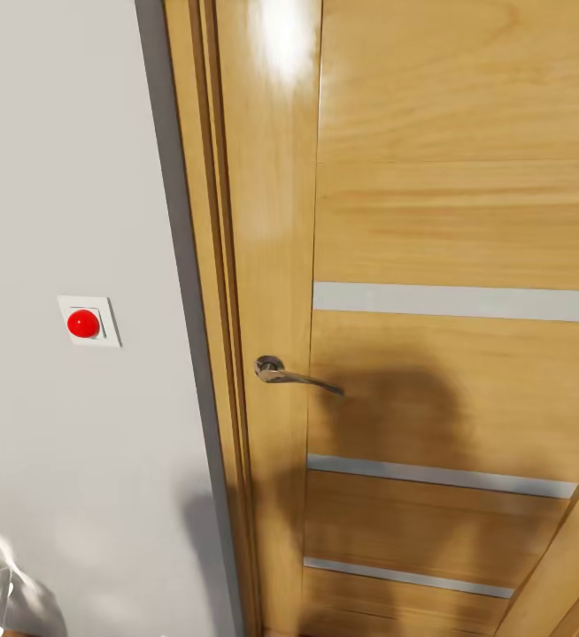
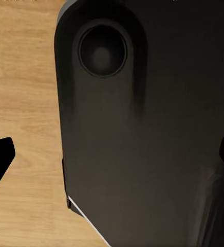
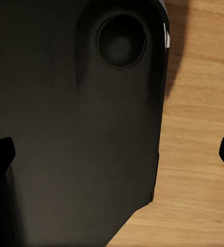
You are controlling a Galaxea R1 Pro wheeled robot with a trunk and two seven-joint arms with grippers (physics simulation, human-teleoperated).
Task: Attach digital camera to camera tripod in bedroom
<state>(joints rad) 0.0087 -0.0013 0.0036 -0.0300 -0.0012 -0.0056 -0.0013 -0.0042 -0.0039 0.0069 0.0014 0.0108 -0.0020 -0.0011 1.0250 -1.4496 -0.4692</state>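
Closed wooden door [image 1: 431, 265], lever handle [image 1: 291, 375] ahead; both fingers spread, holding nothing.

head view: closed door [image 1: 449, 265] across centre and right of the frame, door frame [image 1: 214, 354] running top to bottom just left of it, wall [image 1: 68, 177] taking the left third. lever handle [image 1: 291, 374] on the door's left edge, a little below frame centre, pointing right. three horizontal inlay strips [image 1: 458, 302] crossing the door panel, one above the handle, two below, stacked toward the lower right. wall switch plate [image 1: 88, 321] at left centre, well apart from the door frame, with a round button [image 1: 83, 324] on it.

left wrist view: robot base housing [image 2: 153, 134] at centre and right, over floor [image 2: 24, 103] at left.

right wrist view: housing [image 3: 76, 128] at left and centre, floor [image 3: 199, 134] at right.
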